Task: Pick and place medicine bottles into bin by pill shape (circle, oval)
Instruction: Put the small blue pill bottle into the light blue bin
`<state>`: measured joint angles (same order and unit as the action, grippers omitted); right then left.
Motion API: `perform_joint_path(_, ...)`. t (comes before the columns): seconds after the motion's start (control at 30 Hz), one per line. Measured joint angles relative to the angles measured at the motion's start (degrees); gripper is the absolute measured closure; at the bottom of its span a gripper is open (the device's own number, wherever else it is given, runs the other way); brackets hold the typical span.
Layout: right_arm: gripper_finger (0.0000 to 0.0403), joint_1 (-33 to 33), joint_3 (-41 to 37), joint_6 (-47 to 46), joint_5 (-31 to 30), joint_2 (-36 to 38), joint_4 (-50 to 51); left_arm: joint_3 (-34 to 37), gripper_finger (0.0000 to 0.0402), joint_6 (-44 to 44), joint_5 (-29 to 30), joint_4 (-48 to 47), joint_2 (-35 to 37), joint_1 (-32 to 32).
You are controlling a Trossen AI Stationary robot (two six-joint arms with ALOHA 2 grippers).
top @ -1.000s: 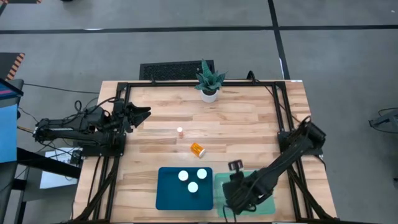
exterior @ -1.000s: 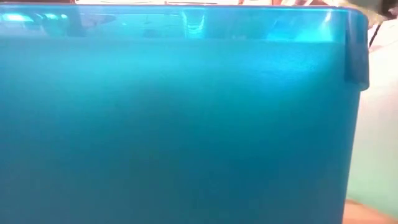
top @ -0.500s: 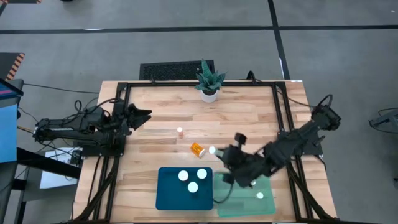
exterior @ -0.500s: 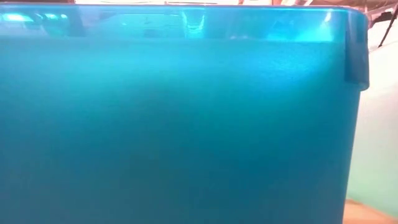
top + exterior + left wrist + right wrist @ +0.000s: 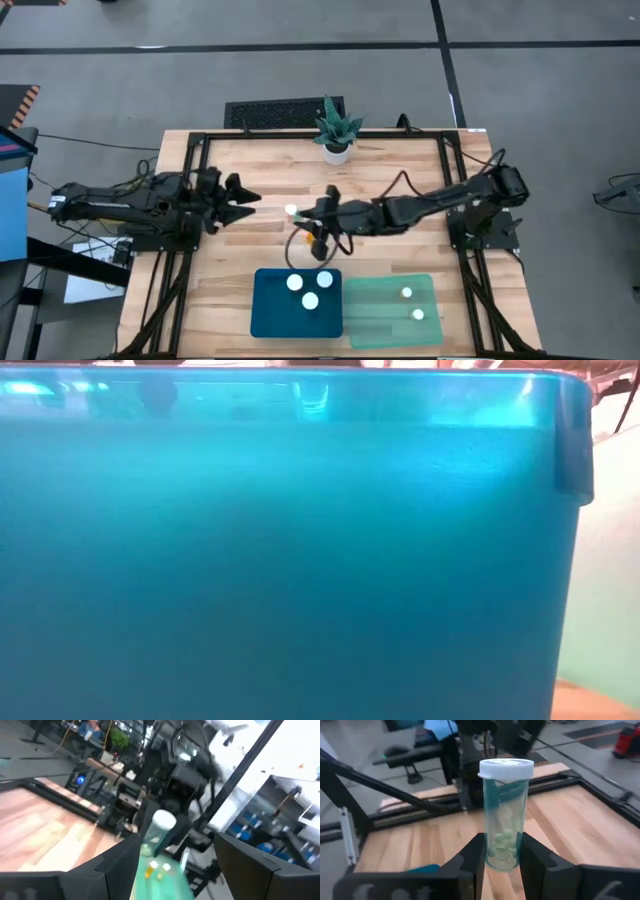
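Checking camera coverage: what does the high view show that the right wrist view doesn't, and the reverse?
Only the high view shows the dark blue tray with three white-capped bottles, the mint green tray with two more bottles, an orange bottle lying on the table and the potted plant.

Only the right wrist view shows small pale pills inside the bottle.

Both show the upright medicine bottle at the right gripper, jaws against its sides.

No text, label or number can be read anywhere.
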<state>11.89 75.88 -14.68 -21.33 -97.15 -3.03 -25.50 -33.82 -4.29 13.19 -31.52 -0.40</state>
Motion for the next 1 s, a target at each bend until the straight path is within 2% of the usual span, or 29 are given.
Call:
perform_joint_path(0.13, 0.0300, -2.1, 0.0, -0.1, 4.5, -2.7, -6.2, 0.0, 0.0154, 3.8, 0.3, 3.0, -3.6, 0.0)
perform_joint_path(0.5, 0.0300, -5.2, 0.0, -0.3, 6.7, -3.5, -14.9, 0.0, 0.0154, 11.1, 2.0, 6.3, -10.9, 0.0)
perform_joint_path(1.0, 0.0300, -6.0, 0.0, -0.3, 8.0, -3.5, -15.5, 0.0, 0.0154, 13.2, 1.9, 17.7, -19.4, 0.0)
